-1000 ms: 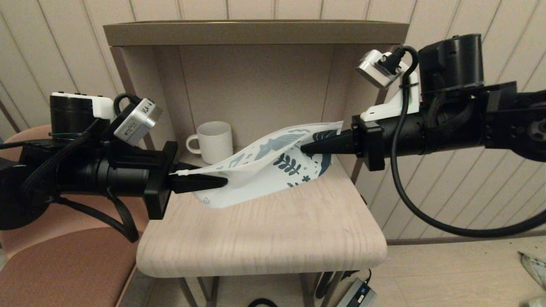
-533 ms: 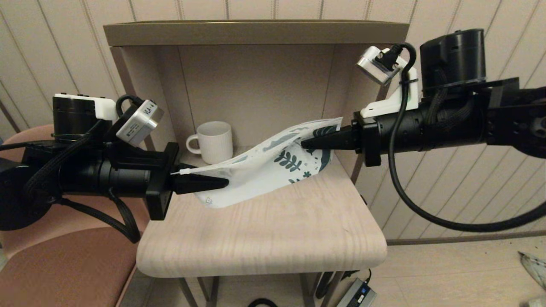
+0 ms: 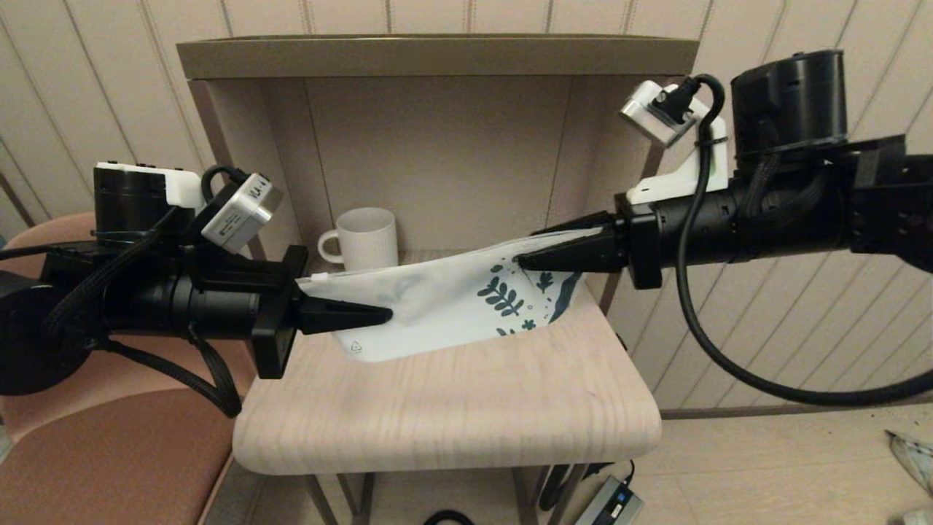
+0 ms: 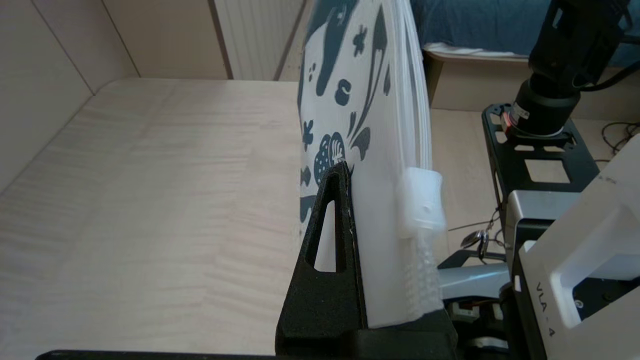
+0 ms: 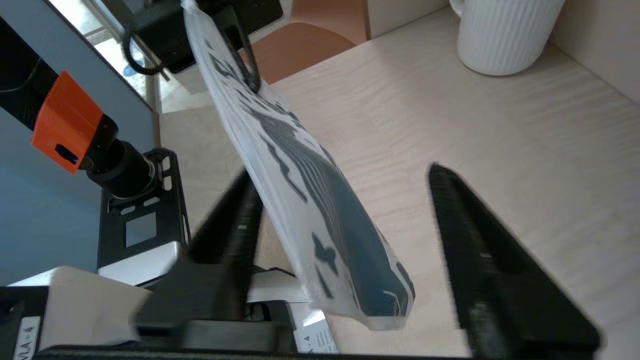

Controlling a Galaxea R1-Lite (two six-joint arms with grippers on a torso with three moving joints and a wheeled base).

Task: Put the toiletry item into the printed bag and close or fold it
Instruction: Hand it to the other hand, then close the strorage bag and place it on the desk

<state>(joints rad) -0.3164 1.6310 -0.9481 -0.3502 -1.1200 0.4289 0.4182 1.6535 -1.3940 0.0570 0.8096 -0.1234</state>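
The pale wood-grain shelf board (image 3: 452, 408) of the open beige cabinet spreads below both grippers, its front edge nearer the robot than either set of fingers. Above it, stretched between the two grippers, hangs the flat white rectangular plastic pouch printed with dark blue-teal leaves and flowers, the printed bag (image 3: 452, 299); its plain white end sits at the left gripper and its printed end at the right gripper, and its lower edge lies close to the board, though contact cannot be told.

The left gripper (image 3: 364, 315) reaches in level from the robot's left with its black fingers pressed together on the bag's white end; in the left wrist view the pouch stands edge-on against the finger (image 4: 332, 235), with the clear zip slider (image 4: 420, 205) on the ribbed zip strip just beside it.

The right gripper (image 3: 543, 251) points in from the robot's right with its fingers spread wide. In the right wrist view the bag's printed end (image 5: 350, 260) passes between the two black fingers, close by one finger (image 5: 225, 240) and well apart from the other, so nothing is clamped there.

Behind the bag, beyond the left gripper's tips, the ribbed white ceramic mug (image 3: 364, 242) stands upright at the back of the shelf.

The slim white toiletry tube cannot be seen in any view.
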